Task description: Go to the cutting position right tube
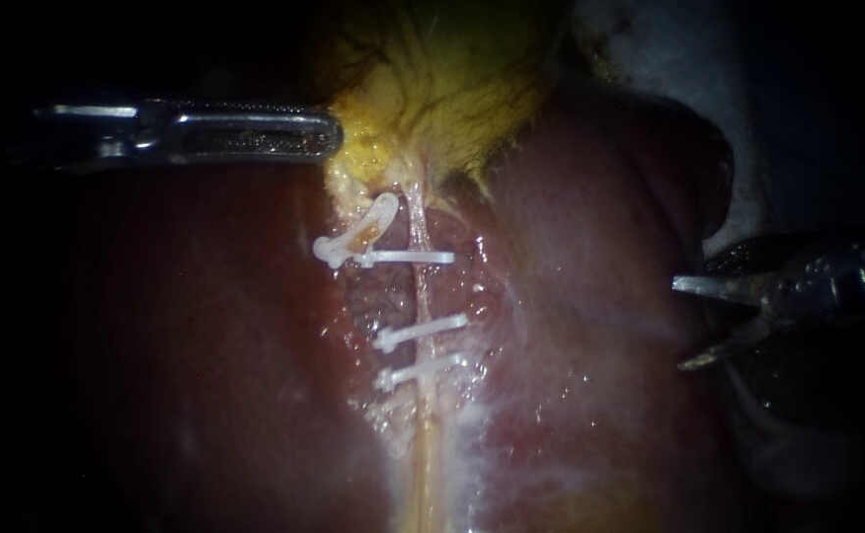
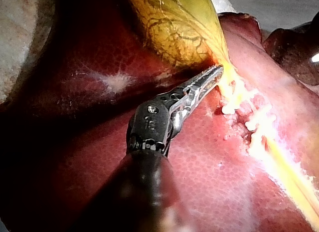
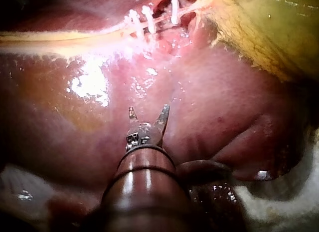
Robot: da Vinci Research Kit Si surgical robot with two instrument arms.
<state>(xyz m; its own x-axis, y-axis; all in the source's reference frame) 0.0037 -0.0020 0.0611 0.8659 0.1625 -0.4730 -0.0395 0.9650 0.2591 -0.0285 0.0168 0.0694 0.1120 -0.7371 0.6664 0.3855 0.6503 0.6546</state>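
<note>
The tube is lying as a thin, pale yellow, glistening cord, running straight away from the gallbladder. Three white clips are sitting across it, one nearer the gallbladder, two close together farther off.

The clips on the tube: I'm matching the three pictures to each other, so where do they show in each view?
Endoscope view: the clips lie mid-picture across the pale tube, below the gallbladder.
Left wrist view: glare-washed white lumps just beyond the left instrument's tip.
Right wrist view: far ahead of the right instrument's open jaws.
Shared landmark: the yellow gallbladder, next to the clips in all three.
</note>
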